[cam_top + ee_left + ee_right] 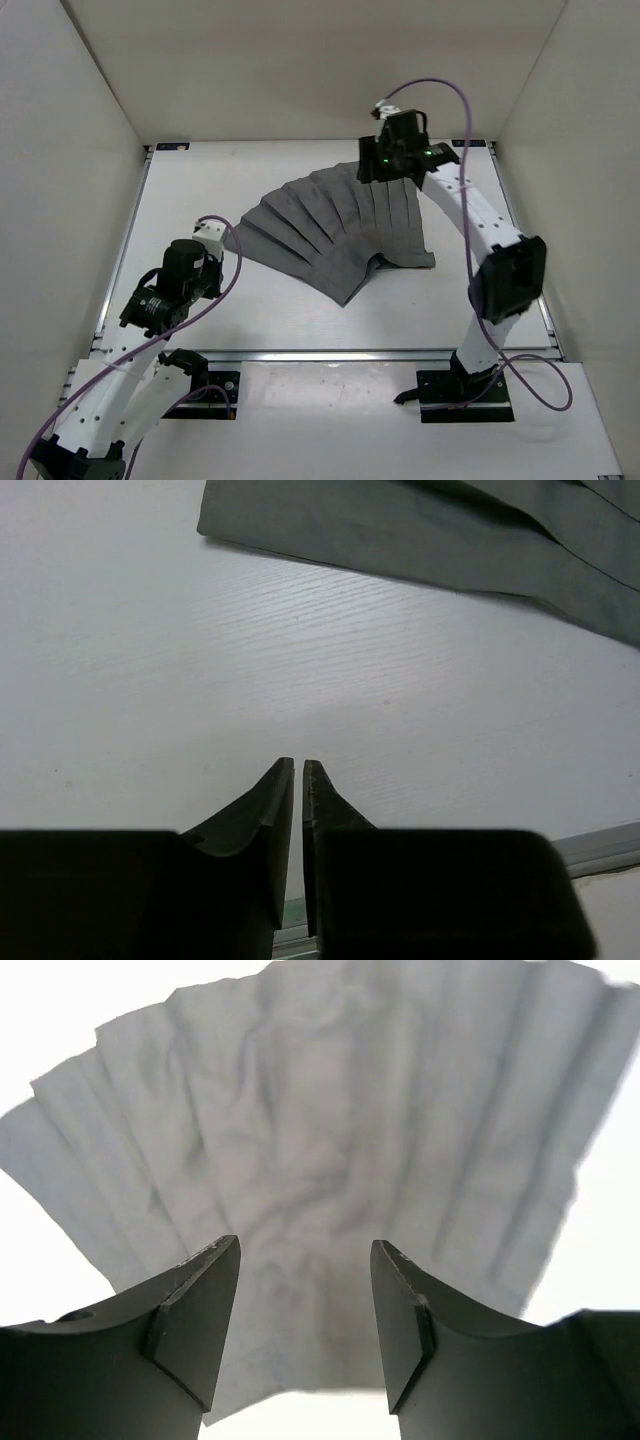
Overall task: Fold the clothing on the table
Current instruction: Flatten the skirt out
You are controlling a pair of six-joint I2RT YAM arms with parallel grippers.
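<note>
Two arms, first fold not yet begun

Judgement: bring the right fingers down squarely, pinch the whole edge, lift low. They stand wide apart and empty above the far edge of the skirt, fanned flat mid-way on the counter. The left fingers, all but closed and empty, hang over bare counter, with the skirt corner ahead and apart.

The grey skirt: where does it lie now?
In the top view the skirt lies fanned out on the table, its far edge by the right hand.
</note>
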